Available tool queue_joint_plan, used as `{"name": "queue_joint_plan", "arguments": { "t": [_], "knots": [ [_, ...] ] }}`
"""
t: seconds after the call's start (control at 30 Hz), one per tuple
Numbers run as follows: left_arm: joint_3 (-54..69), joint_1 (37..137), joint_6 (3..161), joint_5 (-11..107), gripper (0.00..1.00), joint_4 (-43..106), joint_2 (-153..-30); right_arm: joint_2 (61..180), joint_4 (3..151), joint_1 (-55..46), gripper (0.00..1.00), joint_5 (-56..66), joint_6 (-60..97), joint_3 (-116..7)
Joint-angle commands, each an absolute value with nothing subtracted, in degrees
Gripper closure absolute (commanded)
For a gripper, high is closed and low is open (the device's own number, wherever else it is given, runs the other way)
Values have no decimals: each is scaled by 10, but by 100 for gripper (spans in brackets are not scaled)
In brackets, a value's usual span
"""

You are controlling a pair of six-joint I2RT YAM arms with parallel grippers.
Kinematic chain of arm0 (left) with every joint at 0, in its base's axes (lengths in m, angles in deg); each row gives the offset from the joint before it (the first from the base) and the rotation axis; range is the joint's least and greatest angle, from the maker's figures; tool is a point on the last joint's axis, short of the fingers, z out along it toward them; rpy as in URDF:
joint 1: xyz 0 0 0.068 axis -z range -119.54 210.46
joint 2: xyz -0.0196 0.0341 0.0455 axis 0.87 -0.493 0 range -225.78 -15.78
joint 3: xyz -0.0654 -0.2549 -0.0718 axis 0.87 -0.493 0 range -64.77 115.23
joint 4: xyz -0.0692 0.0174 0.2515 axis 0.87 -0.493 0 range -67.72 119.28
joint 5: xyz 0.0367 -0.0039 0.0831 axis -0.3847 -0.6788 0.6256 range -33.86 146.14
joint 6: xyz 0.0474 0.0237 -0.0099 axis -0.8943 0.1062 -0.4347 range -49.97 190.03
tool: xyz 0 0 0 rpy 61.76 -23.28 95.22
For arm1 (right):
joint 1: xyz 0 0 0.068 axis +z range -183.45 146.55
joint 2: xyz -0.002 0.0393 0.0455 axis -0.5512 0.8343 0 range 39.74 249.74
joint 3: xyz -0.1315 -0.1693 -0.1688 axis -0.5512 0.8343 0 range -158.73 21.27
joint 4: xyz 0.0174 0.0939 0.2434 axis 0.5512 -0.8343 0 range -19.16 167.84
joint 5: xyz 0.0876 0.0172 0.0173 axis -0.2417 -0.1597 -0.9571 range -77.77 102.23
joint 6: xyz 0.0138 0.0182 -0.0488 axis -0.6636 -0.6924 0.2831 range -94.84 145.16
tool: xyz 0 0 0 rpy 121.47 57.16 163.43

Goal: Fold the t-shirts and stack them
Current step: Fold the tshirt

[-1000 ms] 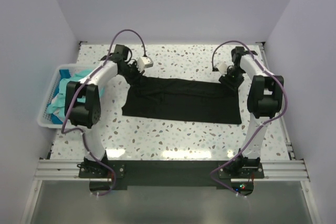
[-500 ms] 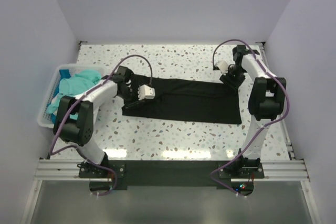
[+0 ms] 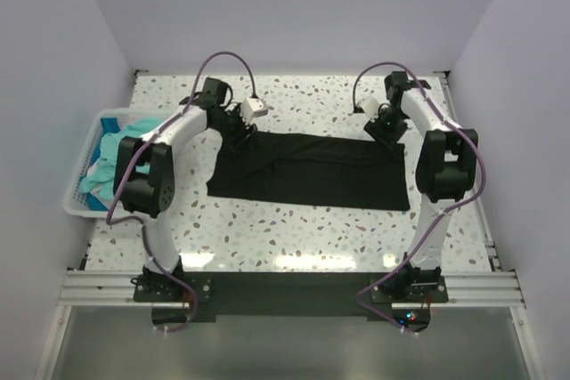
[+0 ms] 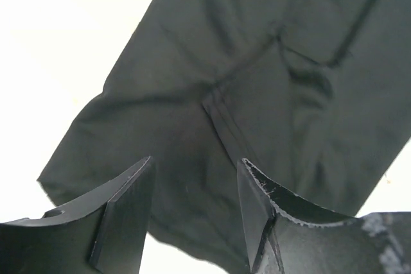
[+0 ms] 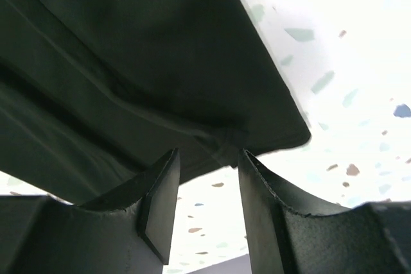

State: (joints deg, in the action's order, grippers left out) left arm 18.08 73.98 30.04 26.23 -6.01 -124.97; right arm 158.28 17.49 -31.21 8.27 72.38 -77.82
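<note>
You see the black shirt (image 3: 312, 171) partly folded at surface (image 3: 303, 229) centre, teal shirts (image 3: 107, 162) unfolded in the basket (image 3: 78, 206) at 9 o'clock. The left gripper (image 4: 194, 178) and right gripper (image 5: 207, 165): apart, empty, at its 12 o'clock edge

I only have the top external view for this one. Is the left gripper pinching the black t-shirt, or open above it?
Observer: The left wrist view shows the left gripper open, jaws apart with no cloth between them, the black t-shirt lying beyond.
Operator: And the right gripper?
Observer: Its wrist view shows the right gripper open as well, with the shirt's corner just beyond its jaws and nothing pinched.
Operator: Any fold near the left one?
Observer: Yes, a stitched hem edge of an overlapping layer runs toward the gap between the jaws.
</note>
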Motion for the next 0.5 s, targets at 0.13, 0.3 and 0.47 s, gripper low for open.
{"name": "queue_joint_plan", "arguments": {
  "t": [0.13,0.3,0.47],
  "knots": [
    [242,738,432,239,39,-55,-1327,1626,185,-302,54,112,709,-780],
    [256,743,445,229,39,-61,-1352,1612,183,-302,64,120,735,-748],
    [241,757,436,209,43,-55,-1345,1571,186,-302,69,121,762,-697]
  ]
}}
